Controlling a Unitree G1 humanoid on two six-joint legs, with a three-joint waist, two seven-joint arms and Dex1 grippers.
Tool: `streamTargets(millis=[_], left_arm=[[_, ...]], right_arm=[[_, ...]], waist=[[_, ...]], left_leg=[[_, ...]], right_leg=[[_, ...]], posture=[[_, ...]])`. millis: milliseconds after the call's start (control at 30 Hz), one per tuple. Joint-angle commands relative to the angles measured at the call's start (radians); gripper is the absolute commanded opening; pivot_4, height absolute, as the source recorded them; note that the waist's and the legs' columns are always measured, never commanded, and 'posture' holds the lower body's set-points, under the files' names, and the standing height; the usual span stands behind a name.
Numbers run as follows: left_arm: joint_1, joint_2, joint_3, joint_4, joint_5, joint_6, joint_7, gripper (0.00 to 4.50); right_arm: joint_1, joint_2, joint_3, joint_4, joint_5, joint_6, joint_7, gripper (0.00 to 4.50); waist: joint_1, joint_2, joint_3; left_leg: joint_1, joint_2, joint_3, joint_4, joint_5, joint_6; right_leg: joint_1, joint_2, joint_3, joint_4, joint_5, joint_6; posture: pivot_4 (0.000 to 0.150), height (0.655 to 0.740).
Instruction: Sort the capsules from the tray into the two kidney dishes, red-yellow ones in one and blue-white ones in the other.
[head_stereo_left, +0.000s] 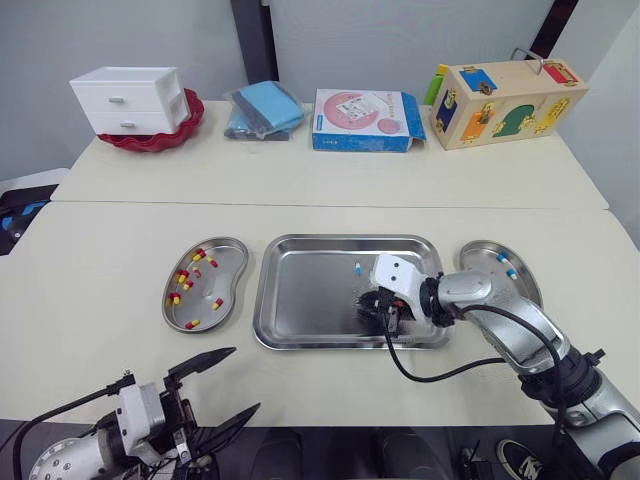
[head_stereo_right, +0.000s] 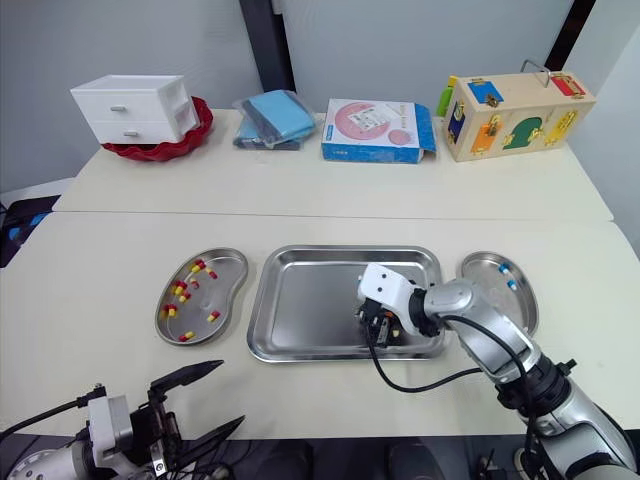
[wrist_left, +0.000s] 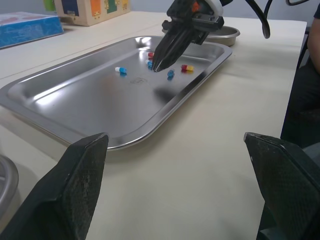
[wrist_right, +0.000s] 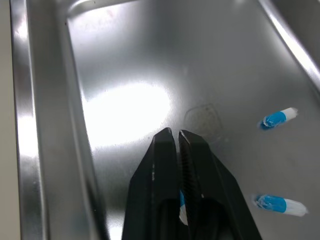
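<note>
A steel tray (head_stereo_left: 300, 300) lies at the table's middle. My right gripper (head_stereo_left: 385, 312) is down in its right part, shut on nothing, with a blue-white capsule (wrist_right: 182, 202) seen beyond the fingers. Loose in the tray lie blue-white capsules (wrist_right: 278, 118) and a red-yellow capsule (wrist_left: 187, 68); another blue-white one (head_stereo_left: 357, 268) lies near the far rim. The left kidney dish (head_stereo_left: 228, 262) holds several red-yellow capsules (head_stereo_left: 183, 275). The right kidney dish (head_stereo_left: 488, 258) holds two blue-white capsules (head_stereo_left: 511, 272). My left gripper (head_stereo_left: 245, 378) hangs open at the table's front edge, left of the tray, holding nothing.
Along the back of the table stand a white drawer box (head_stereo_left: 130, 100) in a red dish, blue packets (head_stereo_left: 265, 110), a flat blue-and-pink carton (head_stereo_left: 365, 120) and a wooden latch box (head_stereo_left: 505, 103). A black cable loops from my right arm over the table front.
</note>
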Motion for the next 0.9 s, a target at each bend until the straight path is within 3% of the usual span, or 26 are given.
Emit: streamTargets(millis=[33,167,667,900], left_arm=[[0.005,0.009,-0.001,-0.032,-0.017,0.005,0.008,4.5],[0.006,0.011,-0.004,-0.041,-0.016,0.013,0.015,4.5],[0.004,0.009,-0.005,-0.061,-0.008,0.027,0.022,4.5],[0.009,0.011,-0.004,-0.073,-0.01,0.036,0.028,4.5]], right_arm=[[0.0,-0.015,-0.038,-0.064,0.019,0.008,0.004,1.38],[0.031,-0.07,-0.028,-0.095,0.017,-0.011,0.031,2.49],[-0.002,-0.118,0.051,0.047,-0.092,-0.116,0.081,2.49],[0.013,-0.127,0.049,0.035,-0.097,-0.111,0.104,1.03]], waist=[[0.0,0.0,0.0],[0.001,0.0,0.0],[-0.005,0.0,0.0],[-0.005,0.0,0.0]], left_leg=[[0.0,0.0,0.0,0.0,0.0,0.0],[0.0,0.0,0.0,0.0,0.0,0.0],[0.0,0.0,0.0,0.0,0.0,0.0],[0.0,0.0,0.0,0.0,0.0,0.0]], right_leg=[[0.0,0.0,0.0,0.0,0.0,0.0],[0.0,0.0,0.0,0.0,0.0,0.0],[0.0,0.0,0.0,0.0,0.0,0.0],[0.001,0.0,0.0,0.0,0.0,0.0]], posture=[[0.15,0.74],[0.15,0.74],[0.15,0.74],[0.15,0.74]])
